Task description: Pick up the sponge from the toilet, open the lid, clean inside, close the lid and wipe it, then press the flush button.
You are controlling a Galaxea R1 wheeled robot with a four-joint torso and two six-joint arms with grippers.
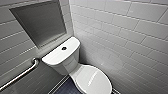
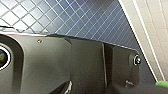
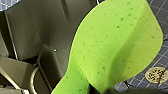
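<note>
The white toilet stands in the corner in the head view with its lid [image 1: 93, 80] down over the bowl. The flush button [image 1: 64, 48] is a small dark round spot in the middle of the white tank top [image 1: 58, 56]. The bright green sponge [image 3: 115, 45] looms large in the right wrist view, pinched at its narrow end where my right gripper [image 3: 99, 89] is shut on it, above the dark blue tiled floor. A sliver of green sponge [image 2: 162, 83] also shows at the edge of the left wrist view.
White tiled walls [image 1: 130, 37] close in on the toilet's right and behind it. A recessed grey niche [image 1: 40, 21] sits above the tank, and a steel grab bar [image 1: 20, 75] runs along the left wall. A round pale floor fitting [image 3: 156, 74] lies on the blue tiles.
</note>
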